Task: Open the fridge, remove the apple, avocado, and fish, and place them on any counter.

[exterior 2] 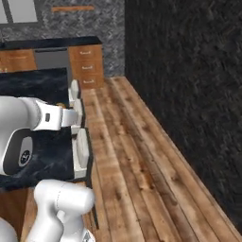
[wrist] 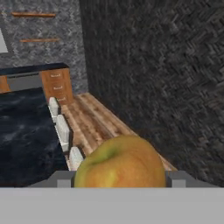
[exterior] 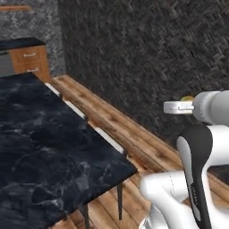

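Close up in the hand view, the gripper [wrist: 120, 183] has its two fingers spread wide with the apple [wrist: 121, 162] seated between them, one finger at each side of the fruit. Apple yellow with an orange blush, roundish, so no clear long axis; a dimple shows on its upper left. From the left base view a sliver of yellow peeks above the hand [exterior: 179, 107], off the right edge of the counter [exterior: 49, 152], over the wooden floor [exterior: 134, 138]. Stools [wrist: 62, 127] line that counter edge. Dark textured wall [wrist: 162, 74] beyond. Drawer cabinet [exterior 2: 86, 66] far back. No legible writing anywhere.
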Available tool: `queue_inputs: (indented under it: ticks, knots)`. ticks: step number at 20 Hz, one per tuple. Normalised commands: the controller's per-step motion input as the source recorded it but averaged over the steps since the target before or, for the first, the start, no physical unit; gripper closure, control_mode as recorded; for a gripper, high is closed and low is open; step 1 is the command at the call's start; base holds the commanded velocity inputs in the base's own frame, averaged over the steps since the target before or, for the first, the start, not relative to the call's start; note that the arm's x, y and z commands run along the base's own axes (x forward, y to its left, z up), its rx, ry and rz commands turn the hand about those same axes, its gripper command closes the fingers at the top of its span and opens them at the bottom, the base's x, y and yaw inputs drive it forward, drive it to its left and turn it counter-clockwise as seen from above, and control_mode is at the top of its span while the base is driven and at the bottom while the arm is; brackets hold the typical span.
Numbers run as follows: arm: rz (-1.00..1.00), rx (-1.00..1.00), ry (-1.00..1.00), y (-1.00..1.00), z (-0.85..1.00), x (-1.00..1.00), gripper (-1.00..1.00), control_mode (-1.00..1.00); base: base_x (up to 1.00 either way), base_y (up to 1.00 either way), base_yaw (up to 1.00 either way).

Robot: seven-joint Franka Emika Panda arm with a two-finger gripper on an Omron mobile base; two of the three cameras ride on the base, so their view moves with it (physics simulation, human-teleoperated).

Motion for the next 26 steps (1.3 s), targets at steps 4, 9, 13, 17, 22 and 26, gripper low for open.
queue_inputs:
  ticks: [4,9,13,17,22,26]
  knots:
    - [0.00,0.00,0.00,0.00,0.00,0.00,1.00,1.00,-0.98,-0.04,0.52]
    - [0.00,0.00,0.00,0.00,0.00,0.00,1.00,1.00,-0.62,0.00,0.52]
    - [0.00,0.00,0.00,0.00,0.00,0.00,1.00,1.00,0.18,0.00,0.42]
    - [0.00,0.00,0.00,0.00,0.00,0.00,1.00,1.00,0.80,0.05,0.30]
    - [0.00,0.00,0.00,0.00,0.00,0.00,1.00,1.00,0.88,0.03,0.20]
    - [0.00,0.00,0.00,0.00,0.00,0.00,1.00,1.00,0.29,0.00,0.07]
